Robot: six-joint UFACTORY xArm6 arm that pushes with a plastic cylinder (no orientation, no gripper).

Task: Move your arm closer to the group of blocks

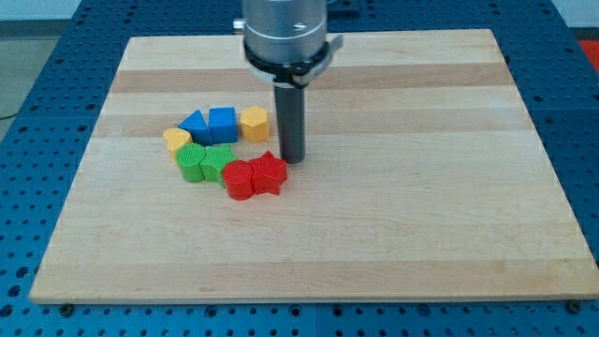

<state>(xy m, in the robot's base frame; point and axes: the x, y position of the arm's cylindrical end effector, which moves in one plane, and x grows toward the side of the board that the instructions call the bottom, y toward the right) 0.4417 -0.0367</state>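
My tip (293, 159) rests on the wooden board (421, 187), just right of the group of blocks. It stands just behind and to the right of the red star block (269, 174), nearly touching it, and right of the yellow hexagon block (254, 123). A red round block (238, 180) sits left of the star. A green star-like block (218, 161) and a green round block (192, 162) lie further left. A blue triangle block (195, 125) and a blue block (223, 124) sit at the group's top. A small yellow heart block (176, 140) is at the group's left.
The board lies on a blue perforated table (37, 112). The arm's grey body (286, 33) hangs over the board's top middle.
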